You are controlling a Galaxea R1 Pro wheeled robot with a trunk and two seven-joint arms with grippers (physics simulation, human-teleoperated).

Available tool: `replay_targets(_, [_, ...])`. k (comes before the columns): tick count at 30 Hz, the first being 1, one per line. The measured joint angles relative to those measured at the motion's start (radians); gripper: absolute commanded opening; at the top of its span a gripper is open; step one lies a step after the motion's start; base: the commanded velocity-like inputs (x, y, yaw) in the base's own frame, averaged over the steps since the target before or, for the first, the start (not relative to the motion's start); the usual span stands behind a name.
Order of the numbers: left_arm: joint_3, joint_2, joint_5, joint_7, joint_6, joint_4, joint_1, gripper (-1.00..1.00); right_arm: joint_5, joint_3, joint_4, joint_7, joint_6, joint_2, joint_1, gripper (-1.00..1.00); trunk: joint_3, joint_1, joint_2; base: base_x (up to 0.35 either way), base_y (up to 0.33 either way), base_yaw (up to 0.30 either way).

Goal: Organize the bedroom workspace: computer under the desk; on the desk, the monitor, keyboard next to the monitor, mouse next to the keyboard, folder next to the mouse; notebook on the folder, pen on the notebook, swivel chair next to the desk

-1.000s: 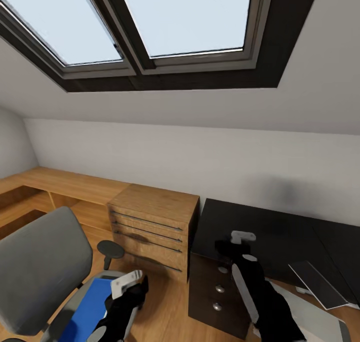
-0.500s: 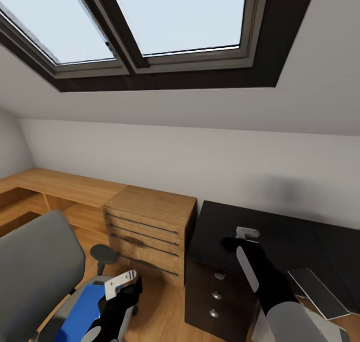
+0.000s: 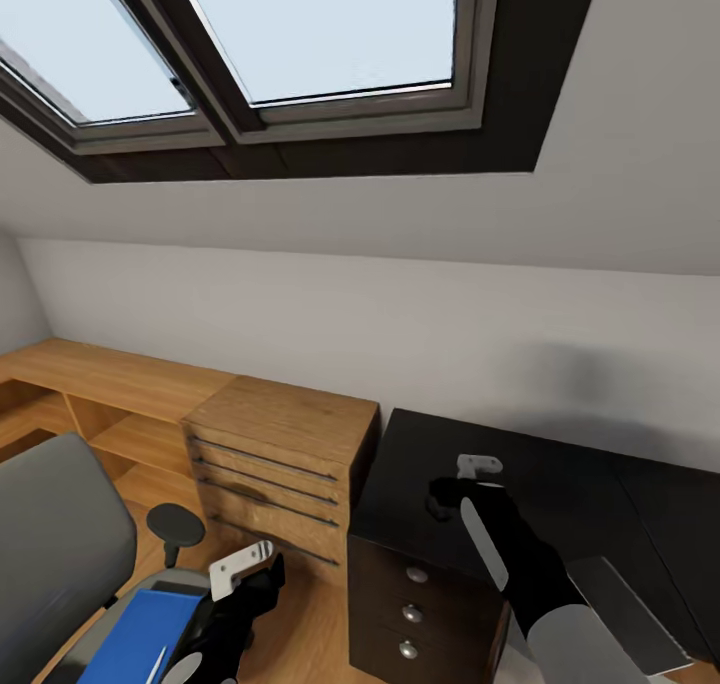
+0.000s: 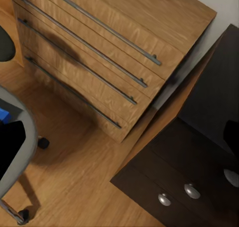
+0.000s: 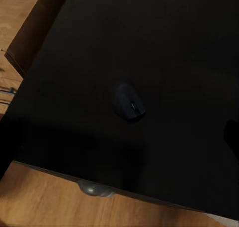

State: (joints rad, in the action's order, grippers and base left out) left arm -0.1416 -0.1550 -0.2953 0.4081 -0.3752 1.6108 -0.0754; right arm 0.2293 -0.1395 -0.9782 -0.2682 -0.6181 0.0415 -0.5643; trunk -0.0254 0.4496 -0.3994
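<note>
Mouse (image 5: 129,102) lies loose on the counter (image 3: 580,484), your right gripper (image 3: 478,467) above, grip state unclear. Next: grab the folder (image 3: 138,632) w/ left gripper (image 3: 240,568), state unclear too.

Glossy black desk (image 5: 189,38) bearing mouse (image 5: 128,101)

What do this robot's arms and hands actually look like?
In the head view both arms are mostly matte black and rounded. The right arm carries a long light grey panel along its top and turns grey near the shoulder. Each ends in a small pale grey, blocky gripper: the left gripper and the right gripper. No cables or markings are visible.
</note>
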Motion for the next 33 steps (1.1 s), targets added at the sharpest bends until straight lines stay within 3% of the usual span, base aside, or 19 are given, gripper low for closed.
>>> replay_targets(5, [0.001, 0.000, 0.000, 0.000, 0.000, 0.000, -0.001, 1.00, 0.004, -0.008, 0.000, 0.001, 0.004, 0.000, 0.000, 1.00, 0.000, 0.000, 0.000, 0.004, -0.008, 0.000])
replay_targets(19, [0.000, 0.000, 0.002, 0.000, 0.001, 0.000, 0.000, 1.00, 0.003, -0.007, 0.001, 0.000, 0.007, 0.001, 0.000, 1.00, 0.008, 0.000, 0.000, 0.111, -0.102, 0.208])
replay_targets(33, [0.000, 0.001, 0.001, 0.000, 0.001, 0.000, 0.000, 1.00, 0.005, -0.006, 0.001, 0.003, 0.007, 0.000, 0.000, 1.00, 0.009, 0.000, 0.000, 0.095, -0.085, 0.024])
